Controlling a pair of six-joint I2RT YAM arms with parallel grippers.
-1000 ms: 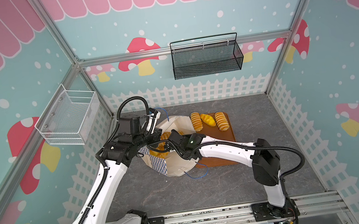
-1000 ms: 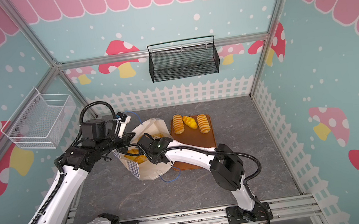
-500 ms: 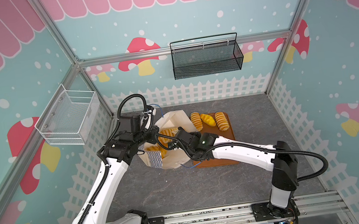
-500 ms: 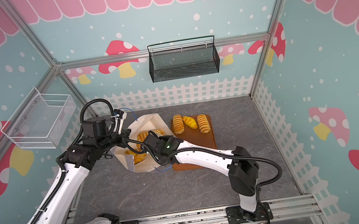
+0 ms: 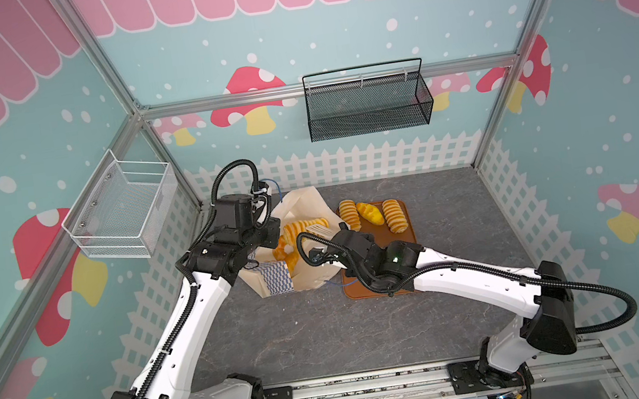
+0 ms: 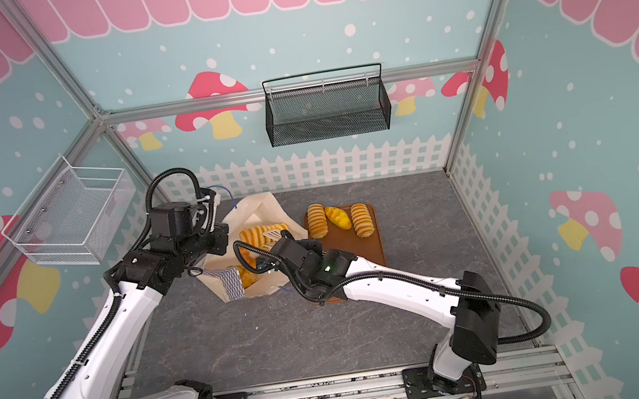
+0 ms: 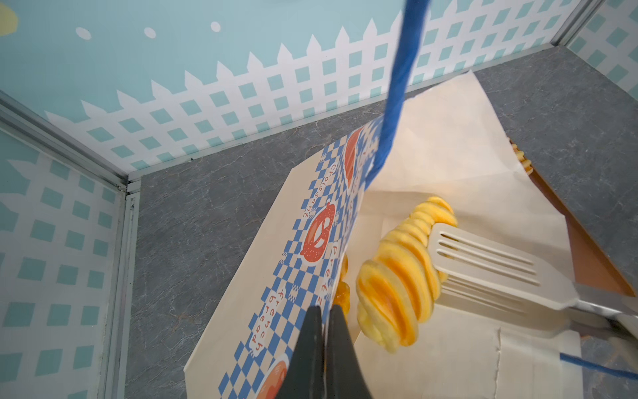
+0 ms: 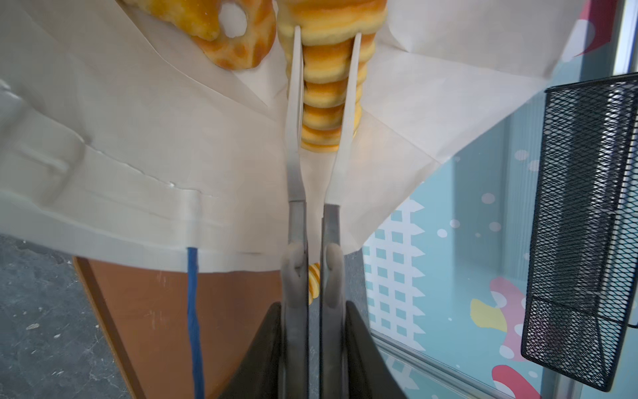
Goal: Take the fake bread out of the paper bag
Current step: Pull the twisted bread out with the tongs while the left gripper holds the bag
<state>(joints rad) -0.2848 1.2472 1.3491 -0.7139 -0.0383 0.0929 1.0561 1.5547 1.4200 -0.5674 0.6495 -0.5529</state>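
**Bag position.** The paper bag [image 5: 302, 207] lies open on the grey table [image 5: 327, 333], left of centre in both top views. Its right edge overlaps the left edge of the brown board [image 6: 370, 250].

**Left gripper.** The left gripper [image 7: 325, 312] is clenched on the bag's checkered wall. The left wrist view shows the paper edge pinched between the two dark fingers. A blue cord handle [image 7: 397, 103] rises from that wall. In both top views the arm's body hides this pinch.

**Right gripper.** The right gripper [image 8: 312, 307] is clamped around the handles of metal tongs [image 8: 295, 138]. The right wrist view shows both tong blades pressed against the sides of a ridged loaf [image 8: 328, 69] inside the bag. The left wrist view shows the same loaf from the side, with a slotted blade lying flat against it. Whether the loaf is clear of the paper beneath cannot be told.

**View-specific content.**
- The right wrist and top left views show a ring doughnut [image 8: 238, 51], just beside the gripped loaf on the bag's inner paper.
- Only the top views show a row of three pastries [image 5: 370, 212] on the upper part of the board, outside the bag.
- The top views also show further pastries [image 5: 289, 255] in the bag near the checkered band.
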